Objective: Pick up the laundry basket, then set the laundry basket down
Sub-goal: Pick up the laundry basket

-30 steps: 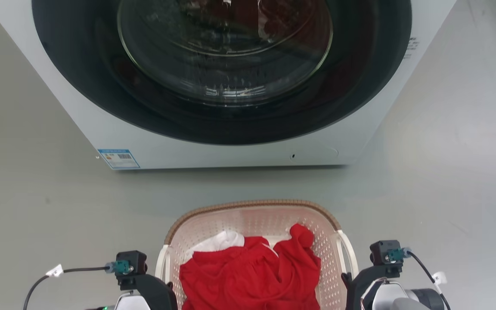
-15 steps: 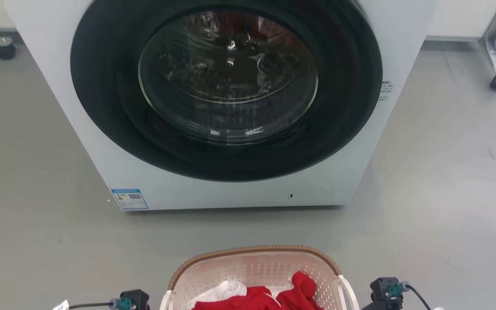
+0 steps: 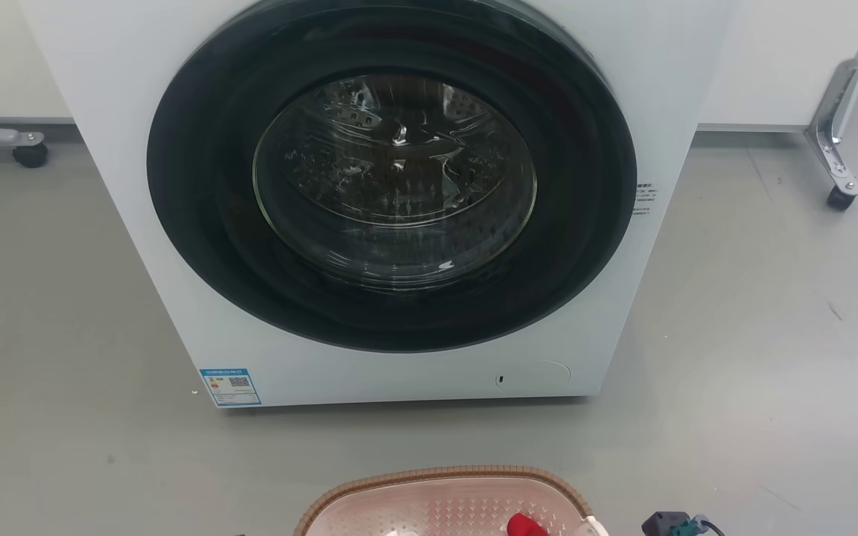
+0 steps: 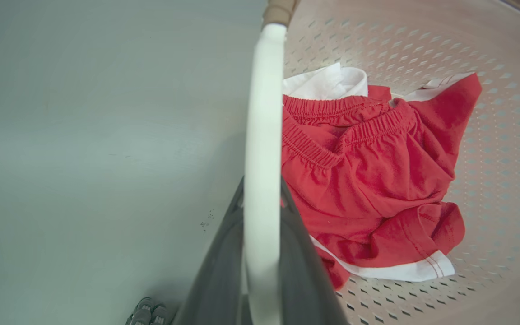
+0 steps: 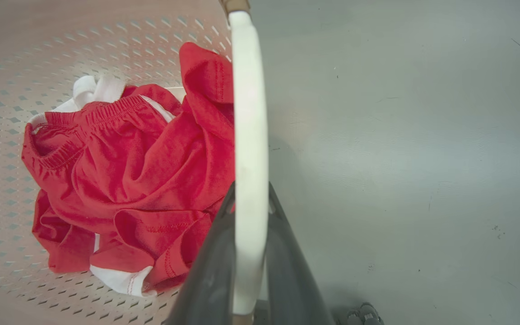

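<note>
The laundry basket (image 3: 436,474) was at the bottom middle of the head view. Its brown rim and a bit of its holey wall peeked in at the bottom edge. The big white washer (image 3: 399,216) stood in the upper part of that view, well apart from the basket, with grey floor (image 3: 771,335) between them.

In the left wrist view, the left gripper (image 4: 262,192) was squeezed tight on the white left handle (image 4: 262,113), with one dark finger on each side. The handle ran straight up the middle of the frame. In the right wrist view, the right gripper (image 5: 251,192) pinched the right handle (image 5: 248,113) the same way.

I think each gripper took one side so the basket would stay flat and not tip. The handles are the strong parts made for carrying, while the holey walls look thin.

The red clothes (image 4: 368,171) lay in a soft heap on the basket's bottom, at the middle right of the left wrist view. A white cloth (image 4: 327,83) poked out above them. They sat low inside, so they should not fall out.

I could not tell if the basket was off the floor.
</note>
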Available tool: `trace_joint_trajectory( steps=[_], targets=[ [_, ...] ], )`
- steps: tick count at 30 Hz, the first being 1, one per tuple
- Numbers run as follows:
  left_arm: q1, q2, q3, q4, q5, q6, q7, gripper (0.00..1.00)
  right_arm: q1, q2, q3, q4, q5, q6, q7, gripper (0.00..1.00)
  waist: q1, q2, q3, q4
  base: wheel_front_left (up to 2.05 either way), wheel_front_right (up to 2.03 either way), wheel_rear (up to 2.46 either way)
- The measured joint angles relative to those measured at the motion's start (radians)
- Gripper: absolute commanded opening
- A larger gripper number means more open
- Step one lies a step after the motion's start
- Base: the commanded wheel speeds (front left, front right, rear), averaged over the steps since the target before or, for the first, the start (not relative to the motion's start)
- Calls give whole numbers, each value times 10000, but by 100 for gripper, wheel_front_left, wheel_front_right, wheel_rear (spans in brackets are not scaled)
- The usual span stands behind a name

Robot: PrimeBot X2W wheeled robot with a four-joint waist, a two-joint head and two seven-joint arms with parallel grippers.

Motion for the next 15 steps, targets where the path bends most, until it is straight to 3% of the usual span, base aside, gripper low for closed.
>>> trace_joint_trajectory(
  steps=[15],
  targets=[
    [155,23,-230,-31,-228,0,263,0,45,-8,153,-12,155,0,274,0,0,2,-52,-36,0,0,0]
  ],
)
